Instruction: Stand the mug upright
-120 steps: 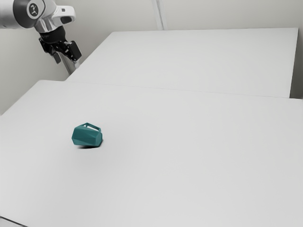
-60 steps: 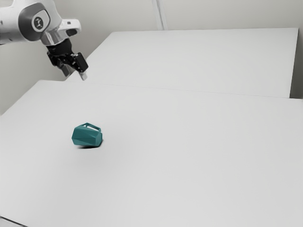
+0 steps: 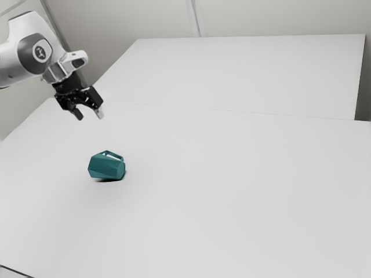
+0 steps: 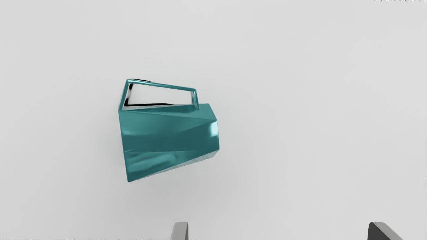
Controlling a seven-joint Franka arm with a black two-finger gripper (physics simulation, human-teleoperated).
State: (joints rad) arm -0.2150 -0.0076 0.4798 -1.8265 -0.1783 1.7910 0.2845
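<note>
My gripper [image 3: 90, 116] hangs in the air above the white table in the exterior view, higher than the mug and a little toward that view's left. A faceted teal mug [image 3: 106, 167] lies on its side on the table, its handle on the upper side of the body there. In the wrist view the whole mug [image 4: 170, 133] is visible ahead of the fingertips, handle included, and nothing touches it. The gripper [image 4: 278, 230] stands open, with a wide gap and bare table between its two fingers.
The white table [image 3: 232, 197] spreads around the mug. Beyond it, a second white surface [image 3: 249, 75] reaches back to a pale wall. A dark line crosses the exterior view's lower left corner.
My hand has come down toward the table, first toward the exterior view's right, then slightly back left, and its tilt has changed. The mug has stayed where it was.
</note>
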